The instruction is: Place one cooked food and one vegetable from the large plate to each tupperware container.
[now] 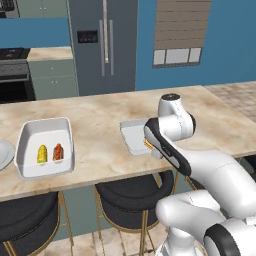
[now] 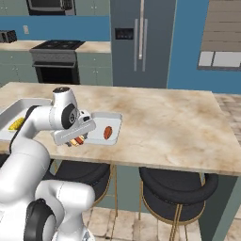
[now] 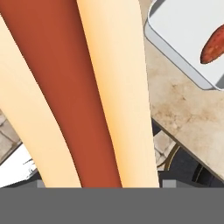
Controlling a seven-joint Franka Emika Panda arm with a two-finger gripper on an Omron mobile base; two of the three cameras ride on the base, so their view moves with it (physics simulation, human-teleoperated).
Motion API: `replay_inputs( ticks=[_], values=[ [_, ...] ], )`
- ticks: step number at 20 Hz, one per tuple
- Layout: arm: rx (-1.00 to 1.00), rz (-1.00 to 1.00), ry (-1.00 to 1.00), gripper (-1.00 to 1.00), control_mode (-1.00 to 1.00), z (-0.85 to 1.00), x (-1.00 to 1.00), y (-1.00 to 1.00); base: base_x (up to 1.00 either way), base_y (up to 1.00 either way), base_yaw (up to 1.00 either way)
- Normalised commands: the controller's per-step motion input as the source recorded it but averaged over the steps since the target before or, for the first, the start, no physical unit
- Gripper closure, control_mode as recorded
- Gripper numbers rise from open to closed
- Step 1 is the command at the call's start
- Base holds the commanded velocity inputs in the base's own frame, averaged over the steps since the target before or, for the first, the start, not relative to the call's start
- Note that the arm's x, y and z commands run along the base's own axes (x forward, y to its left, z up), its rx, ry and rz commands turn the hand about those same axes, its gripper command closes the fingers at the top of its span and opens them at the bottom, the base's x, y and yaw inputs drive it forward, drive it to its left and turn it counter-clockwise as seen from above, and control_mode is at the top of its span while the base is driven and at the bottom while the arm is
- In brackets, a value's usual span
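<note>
The gripper [image 2: 75,140] is closed on a hot dog [image 3: 83,92], a red sausage in a pale bun that fills the hand view lengthwise; in the right base view the bun [image 2: 78,139] pokes out below the hand, right at the near edge of the island counter [image 2: 169,127].

The smaller tupperware container [image 2: 101,129] sits just beyond and beside the gripper, already holding one reddish oblong item [image 2: 108,132], likely the vegetable; the hot dog would be its cooked food.

The larger tupperware container [image 1: 44,147] lies well off to the gripper's left and already carries a corn cob [image 1: 42,153] and a second hot dog [image 1: 58,151]; the large plate [image 1: 4,154] sits further left still.

To do this well, I judge the hand should travel forward over the small tray's near wall, high enough that the bun clears the rim; line the hot dog up with the tray's long side, beside the reddish item and not on top of it; lower close to the floor before letting go, so it does not roll.
</note>
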Motion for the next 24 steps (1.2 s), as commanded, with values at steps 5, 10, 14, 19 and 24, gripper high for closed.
replay_inputs(
  ticks=[5, 10, 14, 19, 24],
  values=[
    [0.00, 0.00, 0.00, 1.00, -1.00, 0.00, 0.01, 0.00, 0.00, 0.00, 0.00],
    [0.02, -0.17, 0.03, 1.00, -1.00, 0.00, 0.44, 0.01, 0.00, 0.00, 0.00],
    [0.19, -0.48, 0.01, 1.00, -1.00, 0.04, 0.76, 0.00, 0.00, 0.00, 0.00],
    [0.06, -0.35, 0.00, 1.00, -1.00, 0.00, 0.51, 0.00, 0.00, 0.00, 0.00],
    [0.00, -0.20, 0.00, 1.00, -1.00, -0.04, 0.62, 0.00, 0.00, 0.00, 0.00]
  ],
)
